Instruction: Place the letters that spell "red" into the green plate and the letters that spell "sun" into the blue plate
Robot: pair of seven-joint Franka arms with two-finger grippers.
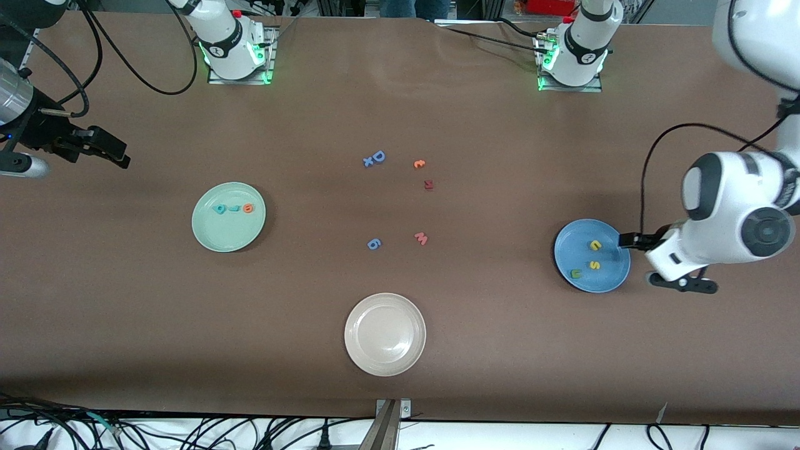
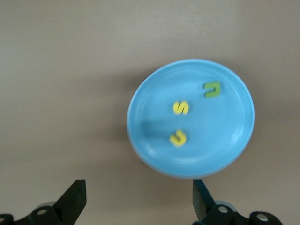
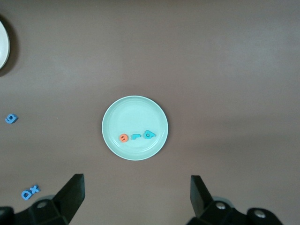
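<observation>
Round pale mint-green plate (image 1: pixel 229 234), shallow rim: on the brown table toward the right arm's end. It holds, in a row, a tiny teal foam "d" (image 1: pixel 220 209), a tiny teal foam "r" (image 1: pixel 235 209) and a tiny orange round foam "e" (image 1: pixel 248 208).

Round medium-blue plate (image 1: pixel 609 275), shallow rim: toward the left arm's end. It holds a tiny yellow foam "n" (image 1: pixel 595 245), a tiny yellow foam "s" (image 1: pixel 595 265) and a tiny green foam "u" (image 1: pixel 575 273), the "u" nearest the front camera.

Round beige plate (image 1: pixel 385 334): mid-table, nearest the front camera.

Loose foam pieces between the plates: a bigger blue capital "D" (image 1: pixel 378 156) touching a small blue "x" (image 1: pixel 368 162); a small orange letter (image 1: pixel 419 164); a dark red letter (image 1: pixel 428 184) just nearer the camera than the orange one; a pink "w" (image 1: pixel 421 237); a blue "6" (image 1: pixel 373 244).

Left gripper (image 2: pixel 139 199): up in the air beside the blue plate's rim, off its outer edge; jaws wide apart, holding nothing (its wrist view looks down on the blue plate).

Right gripper (image 3: pixel 137 197): raised high, over the right arm's end of the table in the front view; jaws wide apart, holding nothing; its wrist view takes in the green plate from well above.
</observation>
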